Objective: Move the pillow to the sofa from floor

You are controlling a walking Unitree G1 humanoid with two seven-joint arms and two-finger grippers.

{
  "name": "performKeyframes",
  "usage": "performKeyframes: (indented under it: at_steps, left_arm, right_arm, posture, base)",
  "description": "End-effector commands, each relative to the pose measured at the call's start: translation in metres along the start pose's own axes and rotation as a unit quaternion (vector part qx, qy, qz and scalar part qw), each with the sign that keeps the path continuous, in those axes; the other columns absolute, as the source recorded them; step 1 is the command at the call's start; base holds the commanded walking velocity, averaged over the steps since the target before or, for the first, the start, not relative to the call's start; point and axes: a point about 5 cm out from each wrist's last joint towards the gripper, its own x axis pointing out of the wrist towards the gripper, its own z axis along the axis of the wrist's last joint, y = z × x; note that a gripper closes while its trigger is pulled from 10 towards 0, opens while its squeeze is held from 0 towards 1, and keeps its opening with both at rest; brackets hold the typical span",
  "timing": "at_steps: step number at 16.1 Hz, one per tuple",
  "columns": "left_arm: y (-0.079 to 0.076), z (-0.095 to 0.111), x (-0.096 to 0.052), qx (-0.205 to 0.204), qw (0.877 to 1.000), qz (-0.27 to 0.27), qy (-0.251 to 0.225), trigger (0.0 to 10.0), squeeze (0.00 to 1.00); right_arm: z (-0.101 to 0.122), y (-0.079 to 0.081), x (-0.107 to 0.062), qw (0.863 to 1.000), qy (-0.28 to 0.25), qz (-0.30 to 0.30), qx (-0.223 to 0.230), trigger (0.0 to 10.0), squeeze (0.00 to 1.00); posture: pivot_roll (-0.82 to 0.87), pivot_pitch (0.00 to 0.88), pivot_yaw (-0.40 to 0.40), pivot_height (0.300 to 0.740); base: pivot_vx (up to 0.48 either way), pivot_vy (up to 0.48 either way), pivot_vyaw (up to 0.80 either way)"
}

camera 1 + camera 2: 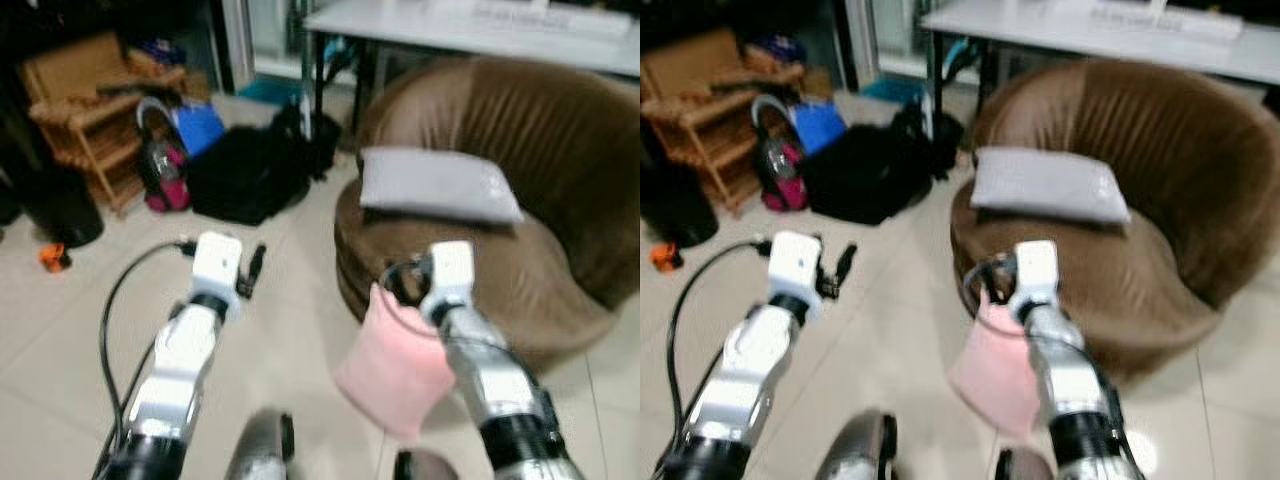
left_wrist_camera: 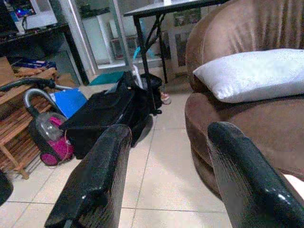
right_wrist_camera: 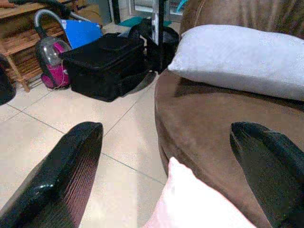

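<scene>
Two grippers held apart: right gripper [image 3: 166, 171] hung over pink pillow [image 1: 390, 370], sofa [image 1: 560, 200] at 12 o'clock; left gripper [image 2: 171, 175] unladen.

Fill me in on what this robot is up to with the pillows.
The robot stands facing a round brown sofa with both arms reaching forward. A pink pillow stands by its right gripper, just short of the sofa's front edge and on the tiled floor; the wrist view shows the pillow's corner between the spread fingers, which do not hold it. The left gripper is open and holds nothing. A grey pillow already lies on the seat.
</scene>
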Motion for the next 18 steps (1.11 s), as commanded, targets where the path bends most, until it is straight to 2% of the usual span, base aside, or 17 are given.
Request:
performKeyframes:
  at_steps: [1,5,18]
  left_arm:
    - [-0.0016,0.0076,0.0032,0.004,1.000,-0.005,-0.013,10.0,0.00]
    - [-0.0027,0.0082,0.0031,-0.003,1.000,-0.010,-0.017,10.0,0.00]
    - [-0.0018,0.0089,0.0035,-0.010,1.000,-0.010,-0.018,10.0,0.00]
  right_arm:
    - [0.0049,-0.0073,-0.0007,1.000,-0.009,-0.012,0.002,10.0,0.00]
    - [0.0037,-0.0082,-0.0010,1.000,-0.006,-0.016,0.002,10.0,0.00]
    - [0.0040,-0.0094,0.0003,1.000,-0.002,-0.018,0.004,10.0,0.00]
  posture:
    - [0.02,0.000,0.010,0.636]
    - [0.02,0.000,0.008,0.636]
    - [0.02,0.000,0.005,0.636]
  base:
    - [0.000,0.000,0.00]
    - [0.060,0.000,0.00]
    - [0.301,0.000,0.00]
